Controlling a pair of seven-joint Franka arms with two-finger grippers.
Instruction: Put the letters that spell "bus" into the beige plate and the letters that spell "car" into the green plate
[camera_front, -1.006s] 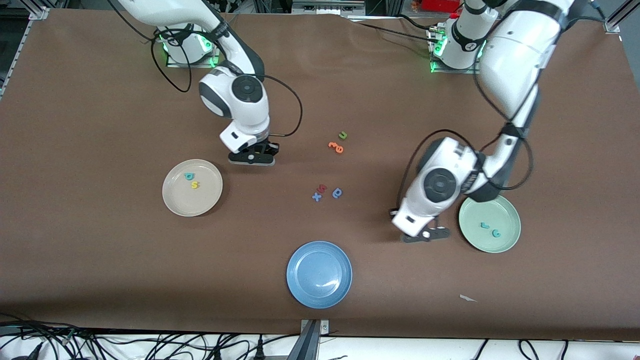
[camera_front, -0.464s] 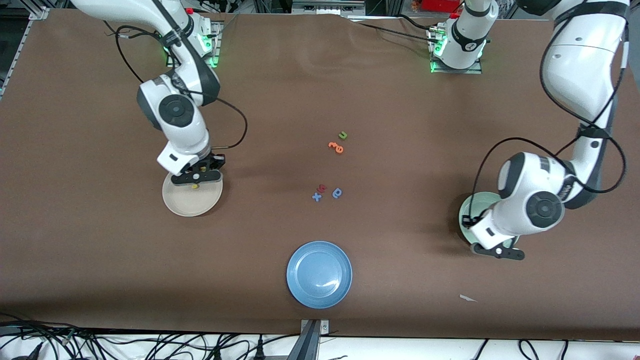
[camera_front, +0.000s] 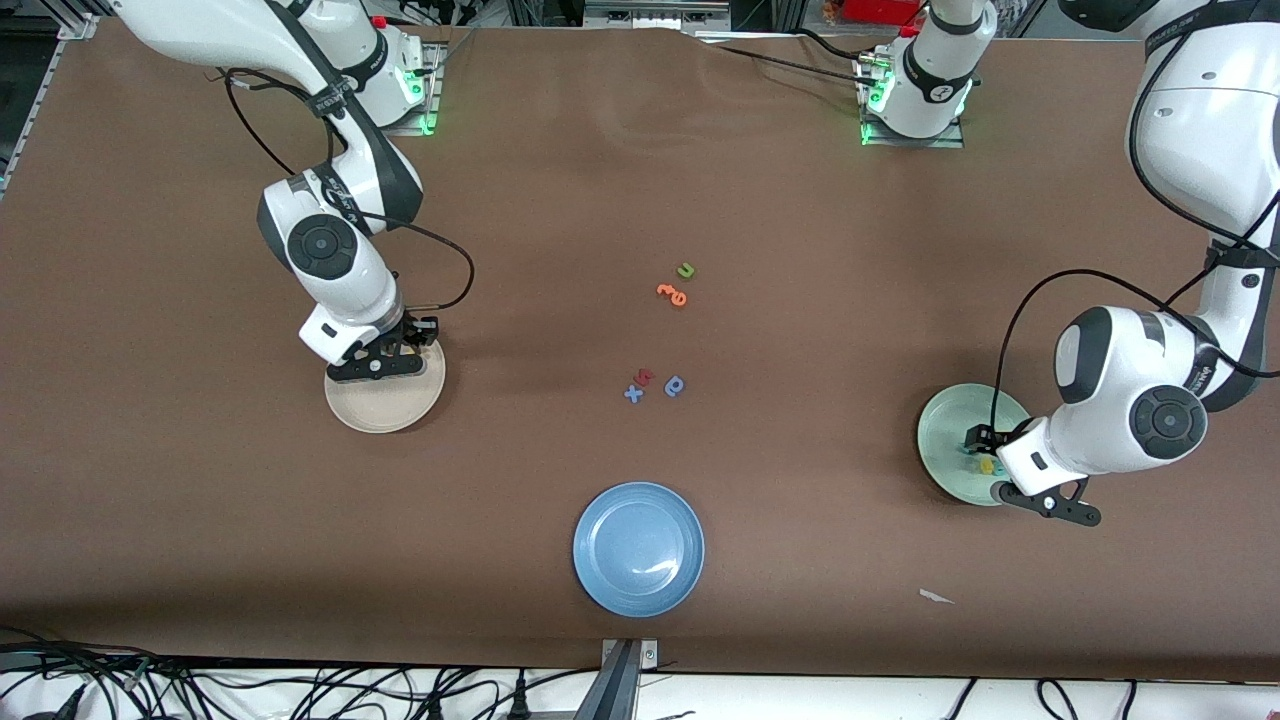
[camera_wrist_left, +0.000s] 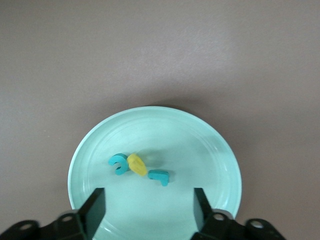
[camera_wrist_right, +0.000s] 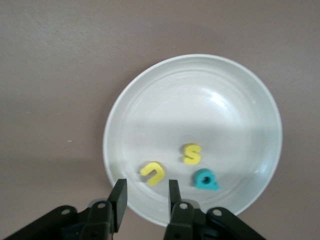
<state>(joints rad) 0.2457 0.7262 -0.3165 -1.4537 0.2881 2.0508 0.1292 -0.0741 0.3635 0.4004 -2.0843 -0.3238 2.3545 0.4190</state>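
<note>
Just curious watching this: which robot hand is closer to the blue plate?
Neither clearly: the right gripper is over the beige plate, the left gripper over the green plate, both away from the blue plate.

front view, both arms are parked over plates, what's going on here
Two arms are sorting small toy letters. The left gripper hangs open over the pale mint-green round plate, which holds a teal c, yellow a and teal r. The right gripper, open and empty, is over the cream-beige round plate holding a yellow u, yellow s and teal b.
</note>
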